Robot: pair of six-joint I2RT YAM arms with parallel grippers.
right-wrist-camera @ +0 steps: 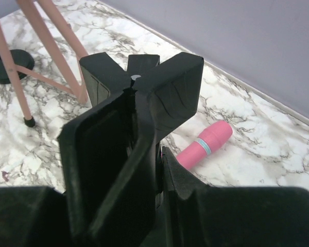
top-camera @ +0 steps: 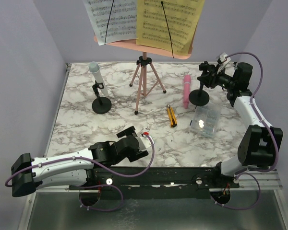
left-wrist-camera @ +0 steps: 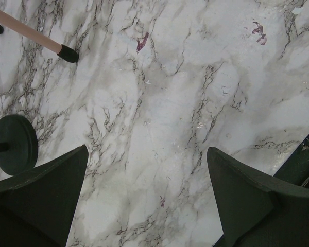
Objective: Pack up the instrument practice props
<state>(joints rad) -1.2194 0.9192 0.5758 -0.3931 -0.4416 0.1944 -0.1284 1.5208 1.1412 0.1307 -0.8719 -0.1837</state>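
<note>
Right gripper is clenched on the clip of the black mic mount at 2 o'clock, with the pink mic lying just beside its base. Left gripper hangs wide open over the marble table at 7 o'clock. Grey-white mic sits in the other mount at 10 o'clock.
</note>
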